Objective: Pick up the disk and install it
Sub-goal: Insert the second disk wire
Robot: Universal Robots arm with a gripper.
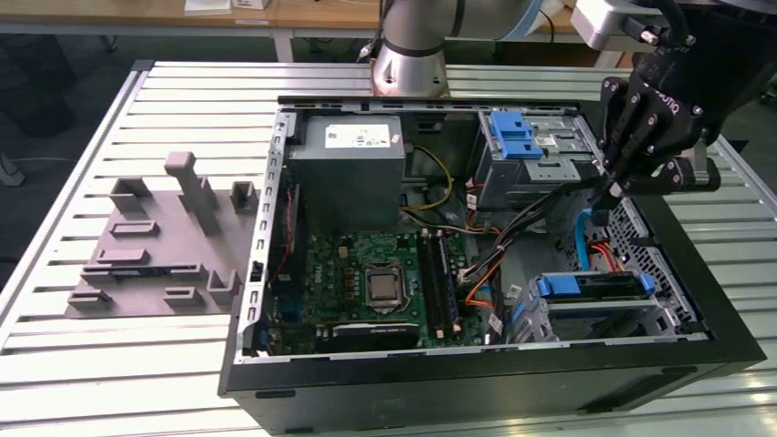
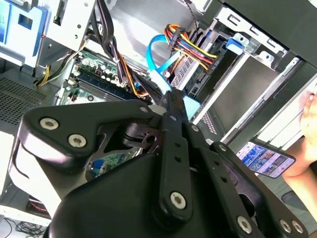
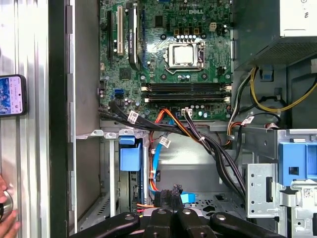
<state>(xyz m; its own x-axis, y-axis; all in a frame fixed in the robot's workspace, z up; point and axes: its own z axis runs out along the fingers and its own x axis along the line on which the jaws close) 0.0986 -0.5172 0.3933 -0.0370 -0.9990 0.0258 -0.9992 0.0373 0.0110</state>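
Note:
The disk (image 1: 592,286), a flat drive in a blue plastic bracket, sits slotted in the drive bay at the case's near corner on the exterior view's right. The first wrist view shows it edge-on by its blue bracket end (image 3: 130,158). My gripper (image 1: 616,189) hangs inside the open computer case, beyond the disk's bay and apart from it. Its black fingers (image 2: 172,119) are shut together with nothing between them. The fingertips (image 3: 171,214) point down at a bundle of black plugs and a light-blue data cable (image 3: 154,163).
A grey power-supply box (image 1: 352,146) and the green motherboard (image 1: 370,282) fill the case's middle. A drive cage with a blue latch (image 1: 515,137) stands at the far right. Loose cables (image 3: 208,144) cross the case beside the gripper. A person's hand (image 3: 6,218) and phone (image 3: 11,94) rest outside the case wall.

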